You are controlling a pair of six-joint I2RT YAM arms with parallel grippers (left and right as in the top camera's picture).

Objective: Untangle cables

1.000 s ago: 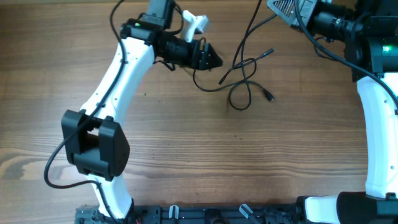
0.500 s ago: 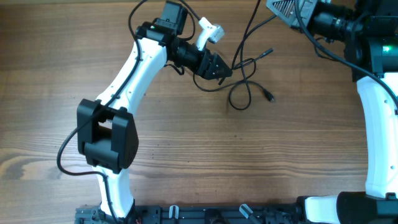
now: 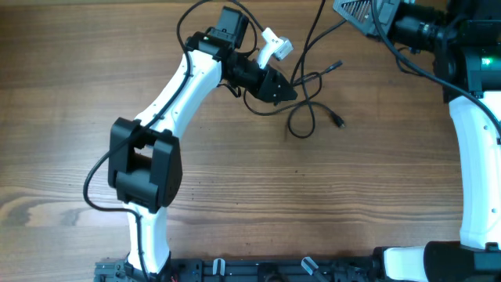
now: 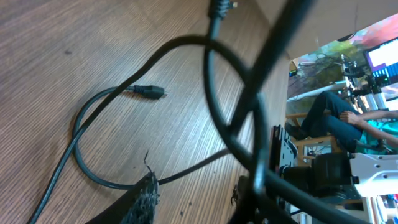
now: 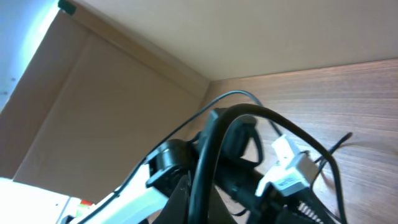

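- as to the cables (image 3: pixel 310 100): hang above the wooden table (image 3: pixel 235 188), at the far middle in the overhead view, between the two arms; cross one another in a loose tangle rather than a tight knot.
- close into a small loop (image 3: pixel 301 136) on the near side, with one plug end (image 3: pixel 340 123) just right of it and another plug end (image 3: pixel 338 66) pointing off to the far right.
- send one cord off the far edge of the overhead view, close beside the right gripper (image 3: pixel 358 11).
- fill the left wrist view close up: dark strands crossing right before the lens, a wide curve of cord hanging above the wood behind, a plug (image 4: pixel 149 91) lying at its open side.
- as to the left gripper (image 3: pixel 286 93): sits at the left edge of the tangle; touching the cords or just short of them, cannot tell from above.
- shows its fingers (image 4: pixel 144 198) apart at the bottom of the wrist view, part way open, with a thin cord running across the gap; clamps nothing that can be seen.
- as to the right gripper: hangs at the far right corner, well apart from the tangle; jaws closed; cannot tell whether a cord is pinched there, though a black cord arcs close past the right wrist lens.
- further out: white left arm (image 3: pixel 184 90) reaching diagonally across the wood, white right arm (image 3: pixel 470 157) along the right edge.
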